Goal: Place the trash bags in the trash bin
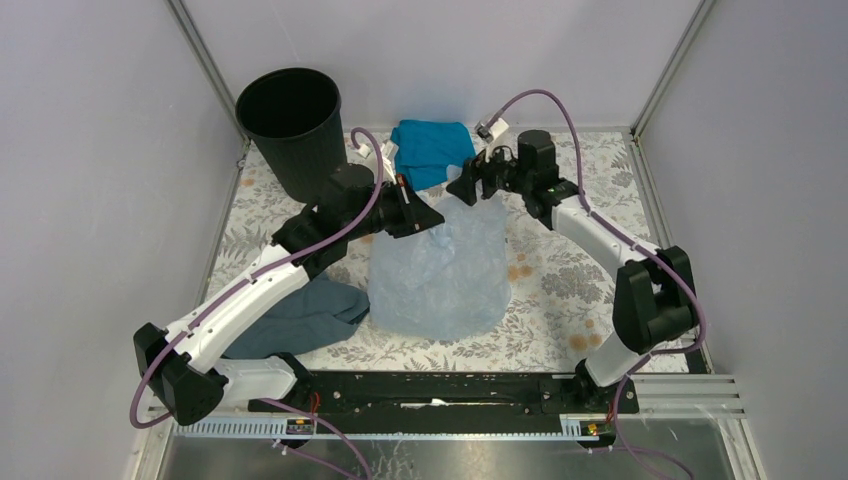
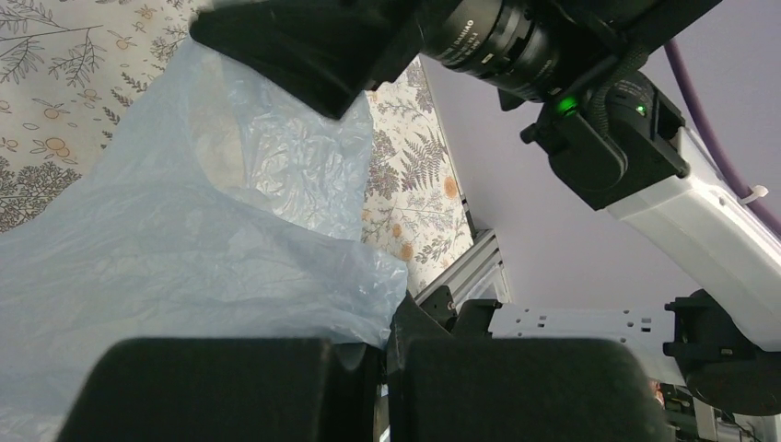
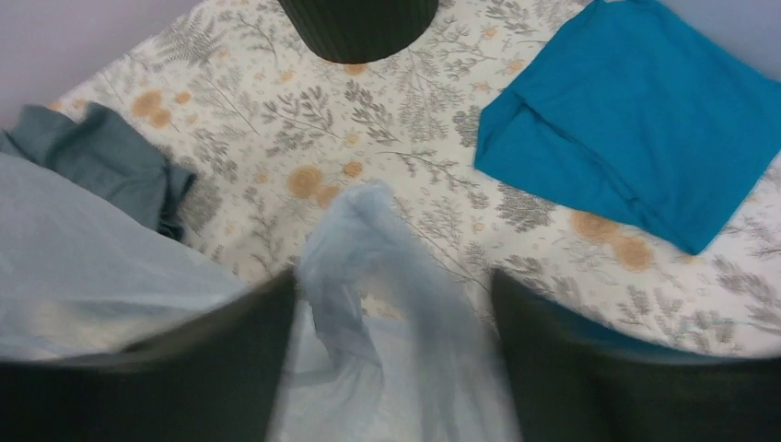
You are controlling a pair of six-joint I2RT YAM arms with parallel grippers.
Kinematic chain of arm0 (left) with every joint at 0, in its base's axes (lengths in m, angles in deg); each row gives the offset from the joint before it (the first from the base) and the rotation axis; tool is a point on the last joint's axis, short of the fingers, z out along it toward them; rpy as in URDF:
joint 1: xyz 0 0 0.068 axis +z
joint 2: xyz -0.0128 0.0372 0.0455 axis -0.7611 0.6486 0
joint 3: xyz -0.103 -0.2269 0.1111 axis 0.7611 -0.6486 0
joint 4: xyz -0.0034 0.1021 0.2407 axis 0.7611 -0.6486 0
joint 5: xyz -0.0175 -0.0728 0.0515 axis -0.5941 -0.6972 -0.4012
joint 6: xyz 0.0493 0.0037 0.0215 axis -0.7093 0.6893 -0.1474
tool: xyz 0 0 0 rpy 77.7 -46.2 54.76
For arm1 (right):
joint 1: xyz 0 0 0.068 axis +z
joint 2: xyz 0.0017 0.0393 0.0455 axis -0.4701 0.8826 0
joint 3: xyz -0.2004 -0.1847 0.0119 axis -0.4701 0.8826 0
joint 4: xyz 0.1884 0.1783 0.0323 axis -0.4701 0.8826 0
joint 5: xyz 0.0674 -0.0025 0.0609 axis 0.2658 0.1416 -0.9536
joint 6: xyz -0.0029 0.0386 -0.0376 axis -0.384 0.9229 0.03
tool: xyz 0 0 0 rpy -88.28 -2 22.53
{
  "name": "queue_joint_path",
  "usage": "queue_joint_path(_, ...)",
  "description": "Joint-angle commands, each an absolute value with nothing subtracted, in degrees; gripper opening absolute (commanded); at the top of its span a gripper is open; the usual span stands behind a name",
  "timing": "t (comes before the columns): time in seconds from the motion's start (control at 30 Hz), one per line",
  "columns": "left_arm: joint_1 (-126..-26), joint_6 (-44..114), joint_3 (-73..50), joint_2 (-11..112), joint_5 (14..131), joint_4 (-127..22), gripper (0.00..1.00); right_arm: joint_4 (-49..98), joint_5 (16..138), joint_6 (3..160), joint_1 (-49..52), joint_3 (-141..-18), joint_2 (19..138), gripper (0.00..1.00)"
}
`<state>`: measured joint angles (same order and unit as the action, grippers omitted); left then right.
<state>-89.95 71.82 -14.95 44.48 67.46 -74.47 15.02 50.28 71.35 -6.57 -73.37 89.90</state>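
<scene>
L hand (image 1: 432, 219) clenched on trash bag (image 1: 440, 285); R hand (image 1: 466, 185) wide open, straddling bag.

The work surface is a table (image 1: 560, 270) under a white cover printed with grey ferns and orange blossoms. Plain pale lilac-grey panels enclose it: left wall (image 1: 90, 150), rear wall (image 1: 430, 50), right wall (image 1: 770, 150). Bare metal posts (image 1: 205, 65) rise at both rear corners. A black base plate (image 1: 440, 390) and a slotted metal rail (image 1: 690, 395) run along the near edge. Lighting is even and diffuse, with soft shadows
</scene>
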Motion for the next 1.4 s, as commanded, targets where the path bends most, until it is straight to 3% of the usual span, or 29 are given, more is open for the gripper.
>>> queue_joint_path(0.0,-89.36,71.29,-14.32,43.58,66.60,-72.15,0.00,8.08,54.70,73.96,-4.49,-74.80,90.41,0.27)
queue_joint_path(0.03,-89.15,71.47,-14.36,43.52,66.67,-72.28,0.00,8.04,55.51,76.29,-4.59,-74.58,89.95,0.18)
queue_joint_path(0.13,-86.90,72.95,-14.65,43.14,67.10,-73.55,0.00,8.35,50.35,80.35,-4.51,-73.29,85.56,0.18)
queue_joint_path(0.33,-81.10,78.86,-19.78,42.56,61.34,-68.87,0.00,1.85,40.91,99.81,-4.50,-65.57,76.61,0.06)
queue_joint_path(0.43,-79.11,83.72,-22.56,43.21,56.34,-63.76,0.00,-6.97,36.50,108.69,-4.22,-61.38,74.74,0.13)
queue_joint_path(0.5,-78.69,86.51,-24.59,43.02,55.27,-60.88,0.00,-10.31,36.20,111.97,-3.38,-60.43,74.27,0.23)
queue_joint_path(0.73,-78.75,91.53,-27.22,41.65,55.01,-57.01,0.00,-4.61,41.60,108.61,2.02,-61.74,75.26,0.23)
queue_joint_path(0.93,-78.75,92.82,-27.45,41.05,55.86,-57.26,0.00,3.50,47.91,101.85,6.66,-61.41,72.22,0.37)
queue_joint_path(1.07,-78.68,93.75,-27.08,41.42,56.16,-56.35,0.00,9.03,52.87,97.35,8.20,-61.96,70.22,0.52)
queue_joint_path(1.23,-78.75,94.14,-25.79,42.59,56.31,-56.27,0.00,15.25,62.64,90.85,11.55,-63.25,68.74,0.87)
queue_joint_path(1.37,-78.75,94.34,-24.50,43.51,56.30,-56.07,0.00,17.83,70.69,87.40,14.63,-63.72,68.89,0.91)
